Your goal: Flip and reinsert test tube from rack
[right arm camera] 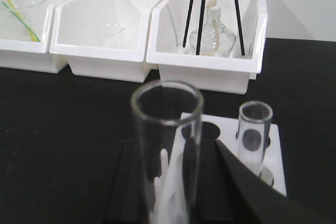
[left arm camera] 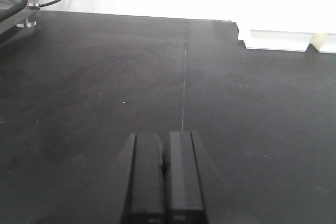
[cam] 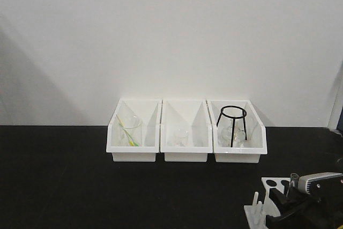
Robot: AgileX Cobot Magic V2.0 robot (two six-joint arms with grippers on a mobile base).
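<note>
Step in hand: grasp before flip. Right black gripper [right arm camera: 173,203] holds slim clear glass test tube [right arm camera: 167,145] upright, open rim up, over small white plastic rack [right arm camera: 273,153]. Left gripper [left arm camera: 165,182] closed, empty, idle over black tabletop [left arm camera: 105,77]. Next, judged: lift clear, invert, align with hole.

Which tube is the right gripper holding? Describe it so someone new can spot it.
Start from the three white bins along the wall; the white rack sits on the black table in front of the rightmost bin. The test tube stands upright between the right gripper fingers at the rack's near edge, open rim up. The second tube sits in a rack hole, ungripped.
</note>
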